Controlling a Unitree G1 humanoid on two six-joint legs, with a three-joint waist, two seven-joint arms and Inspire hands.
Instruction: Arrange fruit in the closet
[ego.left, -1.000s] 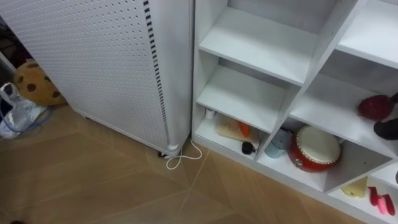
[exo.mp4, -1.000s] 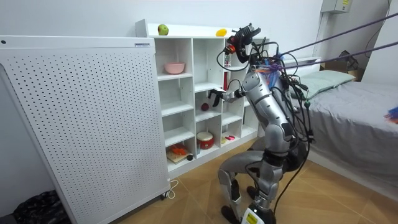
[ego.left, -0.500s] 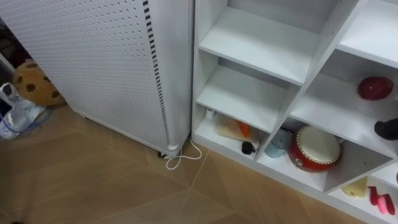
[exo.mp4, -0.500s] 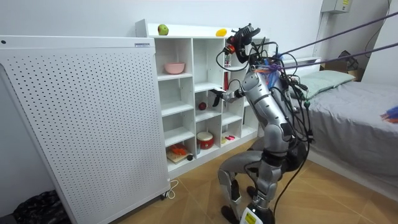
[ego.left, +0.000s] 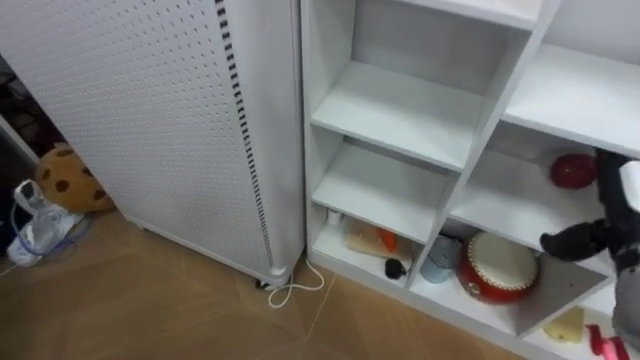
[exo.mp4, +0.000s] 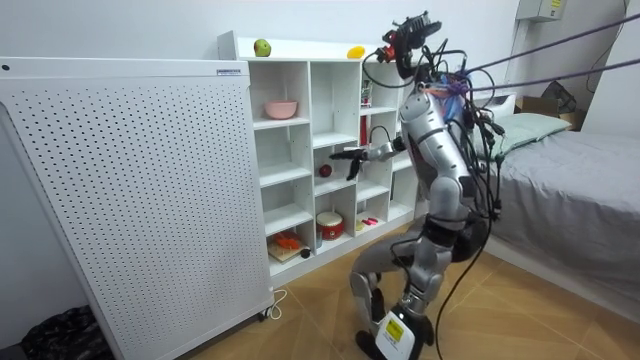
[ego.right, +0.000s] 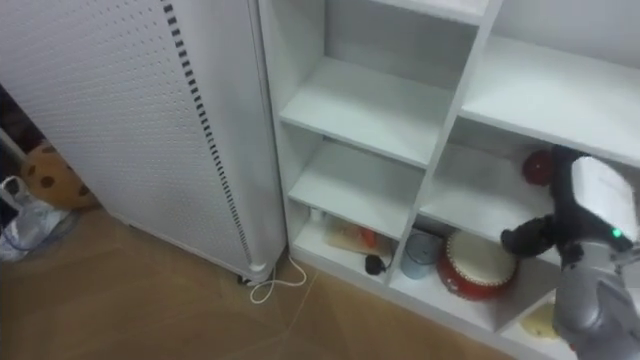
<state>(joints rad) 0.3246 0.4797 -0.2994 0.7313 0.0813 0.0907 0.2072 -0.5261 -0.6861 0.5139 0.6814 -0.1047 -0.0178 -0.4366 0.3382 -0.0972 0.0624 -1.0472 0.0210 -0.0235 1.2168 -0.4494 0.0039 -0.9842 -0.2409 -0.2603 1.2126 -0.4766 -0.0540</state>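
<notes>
A white perforated panel (ego.left: 130, 110) stands on the wooden floor (ego.left: 150, 315); a cookie-shaped cushion (ego.left: 68, 180) lies by its left corner and a looped white cable (ego.left: 295, 288) by its right.

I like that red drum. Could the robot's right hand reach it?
Probably yes. The right hand is open close to the drum, whose compartment has no door and nothing in front.

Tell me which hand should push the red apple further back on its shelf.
Right. The right hand hovers open, fingers empty, reaching into the compartment of the white closet where the round red apple sits.
</notes>
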